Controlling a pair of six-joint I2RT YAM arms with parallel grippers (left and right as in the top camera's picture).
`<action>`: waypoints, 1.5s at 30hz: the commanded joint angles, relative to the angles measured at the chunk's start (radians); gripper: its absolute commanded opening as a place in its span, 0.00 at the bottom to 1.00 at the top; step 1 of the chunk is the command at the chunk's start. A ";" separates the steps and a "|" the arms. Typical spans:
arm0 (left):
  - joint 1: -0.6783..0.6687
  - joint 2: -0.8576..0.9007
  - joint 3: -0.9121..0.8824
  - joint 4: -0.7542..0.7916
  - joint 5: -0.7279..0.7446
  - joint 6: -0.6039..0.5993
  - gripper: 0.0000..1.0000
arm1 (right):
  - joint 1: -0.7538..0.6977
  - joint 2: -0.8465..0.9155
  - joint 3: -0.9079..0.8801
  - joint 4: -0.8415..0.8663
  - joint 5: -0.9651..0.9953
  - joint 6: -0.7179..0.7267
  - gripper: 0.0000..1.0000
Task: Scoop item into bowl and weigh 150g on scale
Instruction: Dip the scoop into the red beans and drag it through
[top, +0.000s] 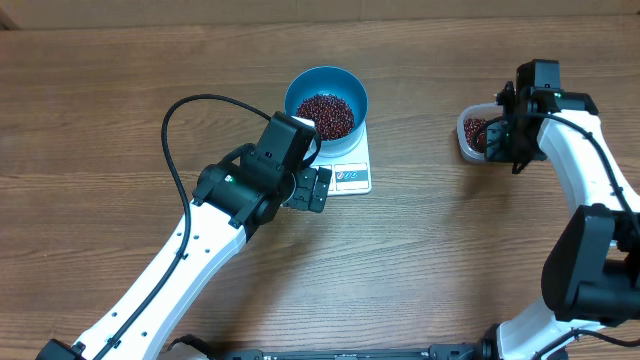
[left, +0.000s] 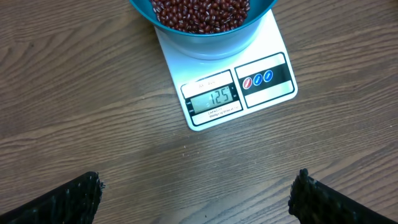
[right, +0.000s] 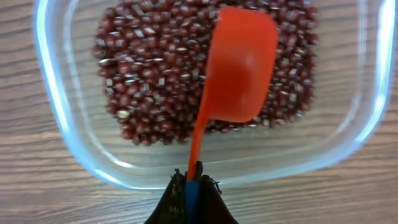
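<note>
The blue bowl sits on the white scale and holds a heap of dark red beans. In the left wrist view the bowl and scale lie ahead, the display reading 125. My left gripper hovers open over bare wood just in front of the scale, nothing between its fingers. My right gripper is shut on the blue-tipped handle of the red scoop, whose cup hangs over the beans in the clear tub.
The clear tub stands at the right of the table, partly under my right arm. A black cable loops from the left arm over the wood left of the bowl.
</note>
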 joint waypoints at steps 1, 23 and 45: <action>0.000 -0.007 -0.007 0.001 0.002 0.015 0.99 | 0.009 0.024 -0.017 0.001 -0.129 -0.052 0.04; 0.000 -0.007 -0.007 0.001 0.002 0.015 1.00 | -0.102 0.028 -0.017 0.026 -0.498 -0.068 0.04; 0.000 -0.007 -0.007 0.001 0.002 0.015 0.99 | -0.228 0.032 -0.127 0.090 -0.711 -0.066 0.04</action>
